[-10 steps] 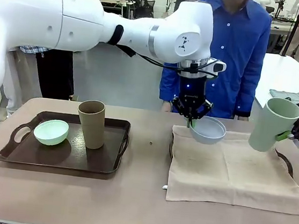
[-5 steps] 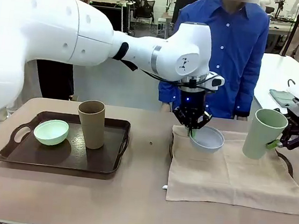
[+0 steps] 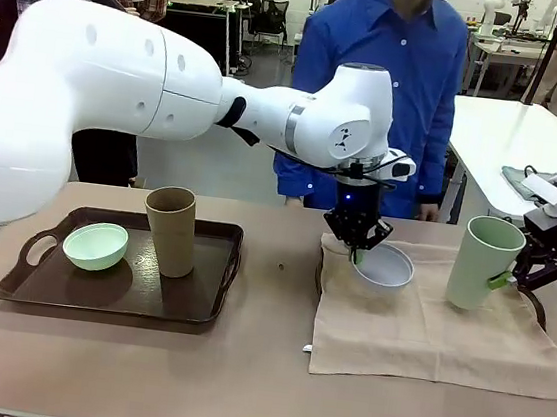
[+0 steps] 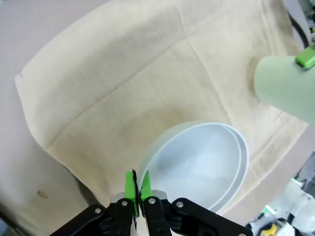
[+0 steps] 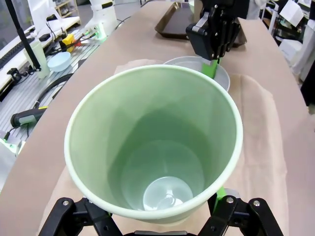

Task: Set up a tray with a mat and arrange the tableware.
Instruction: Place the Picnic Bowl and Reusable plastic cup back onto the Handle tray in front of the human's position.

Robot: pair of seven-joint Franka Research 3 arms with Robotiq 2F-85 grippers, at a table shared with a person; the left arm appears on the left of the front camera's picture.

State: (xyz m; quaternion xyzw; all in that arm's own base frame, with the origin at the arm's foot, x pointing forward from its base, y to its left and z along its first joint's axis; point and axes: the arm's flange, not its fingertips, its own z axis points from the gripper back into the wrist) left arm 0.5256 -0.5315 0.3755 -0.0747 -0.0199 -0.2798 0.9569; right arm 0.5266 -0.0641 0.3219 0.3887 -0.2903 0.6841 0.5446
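My left gripper is shut on the left rim of the pale blue-white bowl, which hangs tilted just above the beige mat. Up close, the green pads pinch the bowl over the mat. At the mat's right end my right gripper holds the pale green cup upright by its side. The cup is empty inside, gripped by my right gripper. A dark tray handle shows from under the mat. The mint bowl and tan cup stand on another tray.
A person in a blue shirt stands at the far side of the table, behind the left arm. A small dark speck lies on the table between the two trays. Another white table stands at the back right.
The right gripper has brought the green cup down and to the left, from tilted to upright. The left gripper has lowered the bowl a little toward the mat. The person has stepped left.
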